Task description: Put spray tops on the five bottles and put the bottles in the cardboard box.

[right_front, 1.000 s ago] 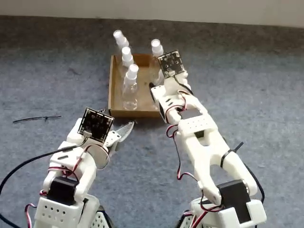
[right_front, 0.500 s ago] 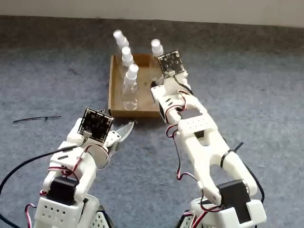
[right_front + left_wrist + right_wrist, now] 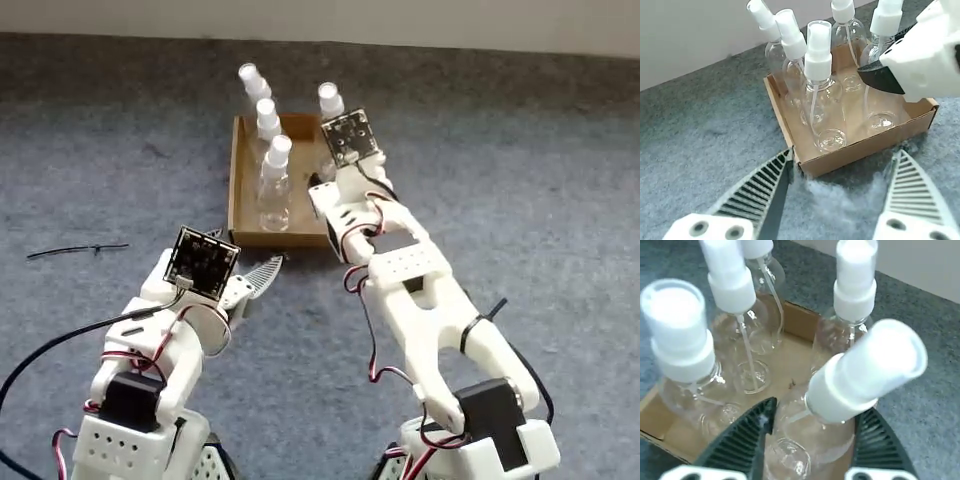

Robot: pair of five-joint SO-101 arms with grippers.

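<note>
Worktop [image 3: 520,180]: grey carpet; pale wall [image 3: 400,15] behind.
Left pincer [image 3: 845,156]: released, near cardboard box [image 3: 236,180].
Right pincer [image 3: 817,410]: part open around upright bottle [image 3: 865,370] inside box.

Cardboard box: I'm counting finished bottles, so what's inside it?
Five spray-topped bottles are inside; the fifth bottle stands upright, with the right end effector part open around it. That end effector covers part of its body.

The right arm [image 3: 400,270] hides most of the fifth bottle [image 3: 879,107].
</note>
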